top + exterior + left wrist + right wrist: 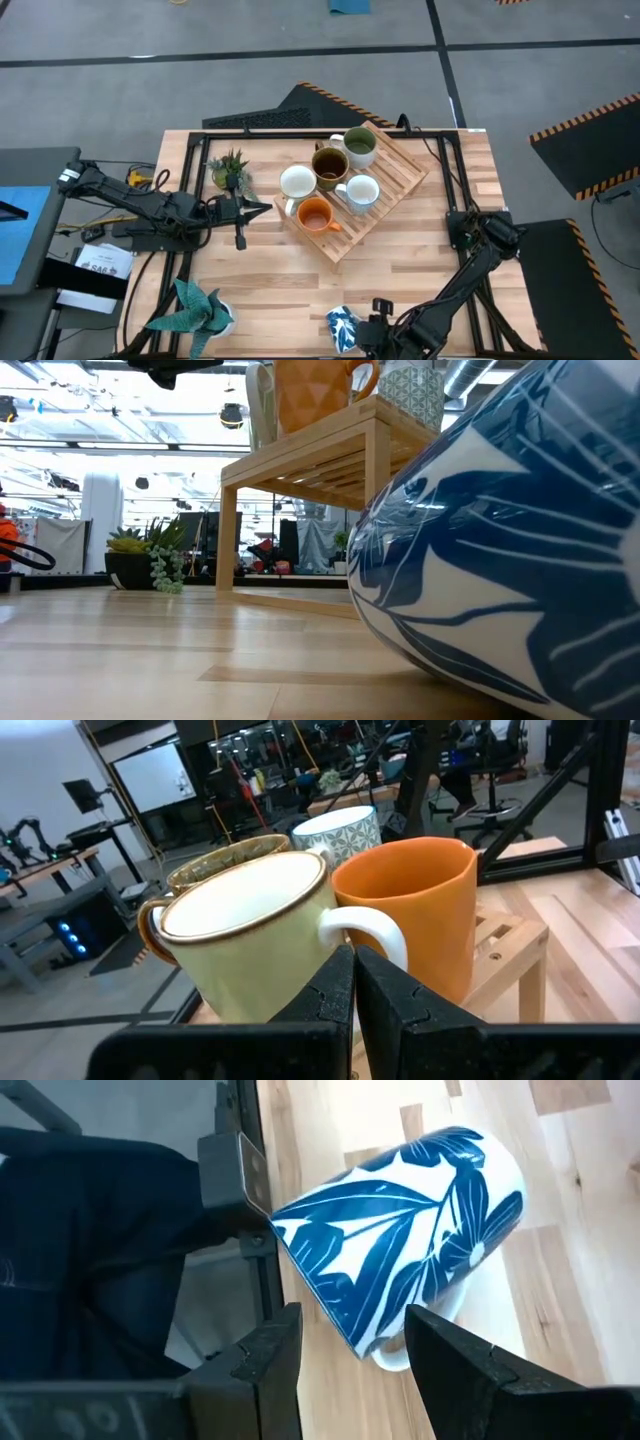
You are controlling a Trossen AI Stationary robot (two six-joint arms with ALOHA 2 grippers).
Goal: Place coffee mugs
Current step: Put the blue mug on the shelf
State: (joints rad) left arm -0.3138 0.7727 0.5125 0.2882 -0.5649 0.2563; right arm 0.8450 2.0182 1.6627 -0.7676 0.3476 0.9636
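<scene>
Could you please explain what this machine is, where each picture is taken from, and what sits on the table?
Two dark robot arms work at a wooden table. One picture looks straight down, one looks level from the tabletop, and one comes from each wrist. A slatted rack holds five mugs. The blue-patterned mug lies on its side near the table edge. The right end effector is open, its fingers short of that mug, not gripping. The left end effector is shut and holds nothing, beside the cream mug and orange mug. Two small plants stand alongside.
</scene>
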